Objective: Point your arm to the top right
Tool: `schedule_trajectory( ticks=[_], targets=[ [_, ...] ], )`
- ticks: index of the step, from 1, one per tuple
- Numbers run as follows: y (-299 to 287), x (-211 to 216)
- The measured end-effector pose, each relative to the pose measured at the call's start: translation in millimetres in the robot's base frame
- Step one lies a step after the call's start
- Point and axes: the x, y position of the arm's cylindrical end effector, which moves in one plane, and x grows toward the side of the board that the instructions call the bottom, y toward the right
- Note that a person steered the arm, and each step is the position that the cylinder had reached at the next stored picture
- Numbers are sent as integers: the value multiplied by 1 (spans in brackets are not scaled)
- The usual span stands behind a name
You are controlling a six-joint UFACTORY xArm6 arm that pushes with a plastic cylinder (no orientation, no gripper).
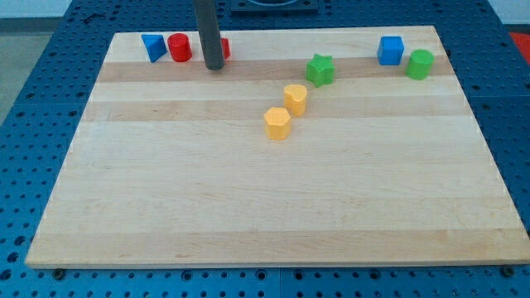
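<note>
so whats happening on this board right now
A robot arm ending in a dark rod is working over a wooden board. My tip sits near the view's top left, beside a red cylinder and a blue block, with another red block partly hidden behind the rod. The blue cube and green cylinder mark the top right, where the arm is meant to point; it is not there yet.

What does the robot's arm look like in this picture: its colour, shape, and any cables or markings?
Only a straight dark grey rod shows, round in section, smooth and plain. It enters from the view's top. No cables, markings or labels are visible. My tip ends blunt.
</note>
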Motion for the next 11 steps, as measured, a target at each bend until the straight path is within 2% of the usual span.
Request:
schedule_trajectory(
  ticks=[2, 4, 6, 8, 10, 11],
  targets=[
    [0, -4],
    [44, 19],
    [63, 4],
    [166, -24],
    [224, -46],
    [240, -43]
  ],
)
